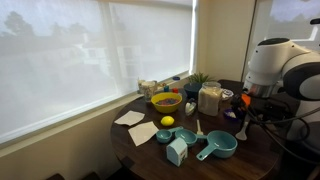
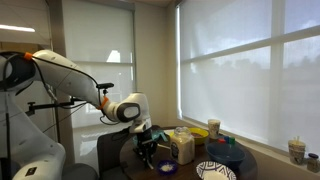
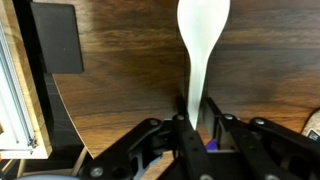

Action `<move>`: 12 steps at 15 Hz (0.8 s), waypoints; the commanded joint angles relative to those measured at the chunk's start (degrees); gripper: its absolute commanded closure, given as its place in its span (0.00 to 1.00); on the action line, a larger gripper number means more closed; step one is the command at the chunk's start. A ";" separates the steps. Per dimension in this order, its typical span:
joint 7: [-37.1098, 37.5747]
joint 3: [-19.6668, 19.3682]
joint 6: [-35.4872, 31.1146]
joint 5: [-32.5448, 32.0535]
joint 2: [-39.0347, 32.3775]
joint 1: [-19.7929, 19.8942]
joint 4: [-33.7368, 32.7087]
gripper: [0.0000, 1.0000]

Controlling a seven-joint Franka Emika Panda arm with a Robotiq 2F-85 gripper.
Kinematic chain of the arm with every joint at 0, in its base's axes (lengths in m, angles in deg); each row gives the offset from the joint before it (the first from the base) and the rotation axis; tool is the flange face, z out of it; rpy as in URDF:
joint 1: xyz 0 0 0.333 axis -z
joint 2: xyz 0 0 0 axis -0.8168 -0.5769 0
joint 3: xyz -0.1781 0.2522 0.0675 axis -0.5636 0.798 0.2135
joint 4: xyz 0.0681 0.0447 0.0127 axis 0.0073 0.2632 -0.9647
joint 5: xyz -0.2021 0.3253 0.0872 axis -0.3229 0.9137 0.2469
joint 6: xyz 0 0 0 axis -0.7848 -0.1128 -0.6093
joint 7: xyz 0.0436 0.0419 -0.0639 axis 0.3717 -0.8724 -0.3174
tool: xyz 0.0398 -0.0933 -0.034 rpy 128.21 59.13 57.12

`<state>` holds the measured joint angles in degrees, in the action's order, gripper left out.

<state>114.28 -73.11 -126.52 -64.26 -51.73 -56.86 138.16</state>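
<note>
1. Your fingers (image 3: 180, 128) are open around the thin handle of the white spoon (image 3: 203, 25). In the wrist view the handle runs straight in between them, and a gap shows on the right side.
2. The spoon points away from the wrist, with its broad head out over the dark wooden tabletop (image 3: 120, 90). You cannot tell from here whether the head touches the wood.
3. Something purple (image 3: 210, 146) shows just under the fingers, beside the handle's near end. In an exterior view a purple cup (image 1: 240, 116) stands at the tabletop's edge, right below the arm (image 1: 285, 65), so the handle's end is probably at that cup or just above it.
4. A flat black rectangle (image 3: 55, 38) lies off to the side in the wrist view, well apart from the spoon.
5. By the look of it you are at the releasing stage — the spoon is between the opening fingers close to the cup and has not been laid down clear of the fingers.
6. Any move from here calls for a slow, straight motion — the handle is slim and the head sits far out, so it could pivot between the fingers. Mind the tall clear container (image 1: 210, 99) and the yellow bowl (image 1: 166, 101) nearby.
</note>
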 commanded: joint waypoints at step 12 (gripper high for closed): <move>-12.30 -2.16 7.90 7.53 4.07 -0.39 -5.11 0.00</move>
<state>109.15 -73.34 -124.26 -60.23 -49.71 -56.75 135.67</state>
